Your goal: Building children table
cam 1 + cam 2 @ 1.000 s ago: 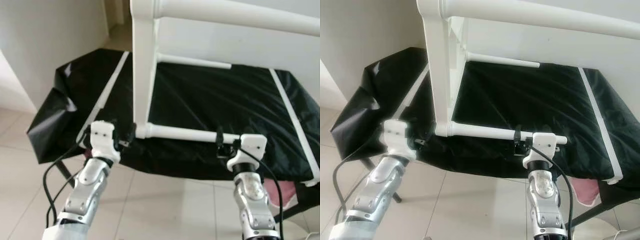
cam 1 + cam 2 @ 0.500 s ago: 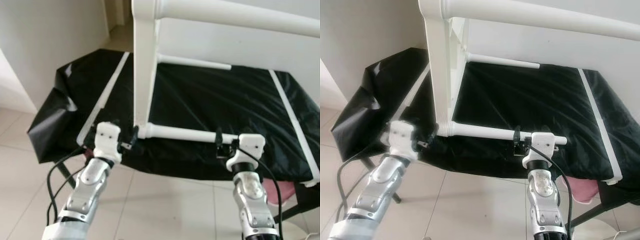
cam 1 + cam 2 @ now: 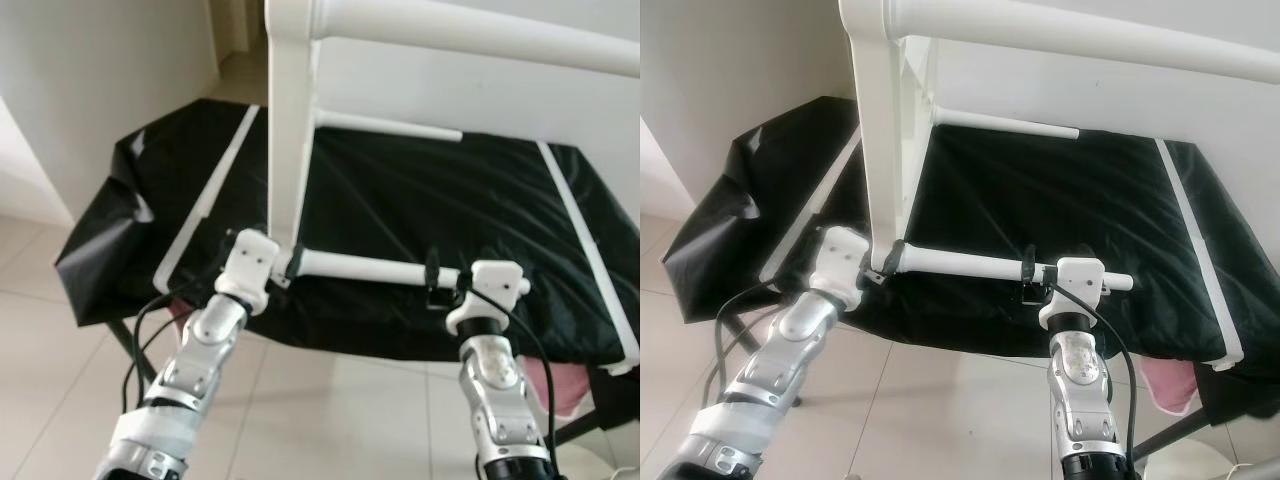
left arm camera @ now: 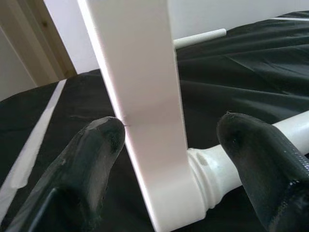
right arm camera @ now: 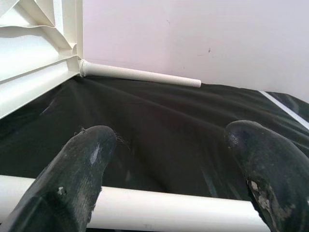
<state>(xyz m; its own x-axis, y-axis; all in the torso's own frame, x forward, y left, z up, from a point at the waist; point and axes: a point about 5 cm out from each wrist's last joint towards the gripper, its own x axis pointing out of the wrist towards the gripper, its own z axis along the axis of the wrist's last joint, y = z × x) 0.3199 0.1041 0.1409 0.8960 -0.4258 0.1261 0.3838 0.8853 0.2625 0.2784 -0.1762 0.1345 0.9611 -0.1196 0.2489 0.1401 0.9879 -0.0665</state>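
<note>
White children's table frame, partly assembled, stood on its side on a counter draped in black sheeting with white tape stripes. One flat upright panel rose from the counter's near edge; a thick round bar ran from its top toward the right, out of frame. A lower round leg projected horizontally from the panel's base along the counter's near edge; a second, thinner leg projected likewise at the far side, close to the white wall. Left gripper sat at the joint where the near leg met the panel, its fingers spread to either side of the panel's base and the leg's collar, one tip touching the panel edge, not clenched. Right gripper sat near the free end of the same leg, its fingers parted along the rod's length, both lying across it; contact could not be told. Pale tiled floor lay beneath; a pink item showed under the counter's right end.
</note>
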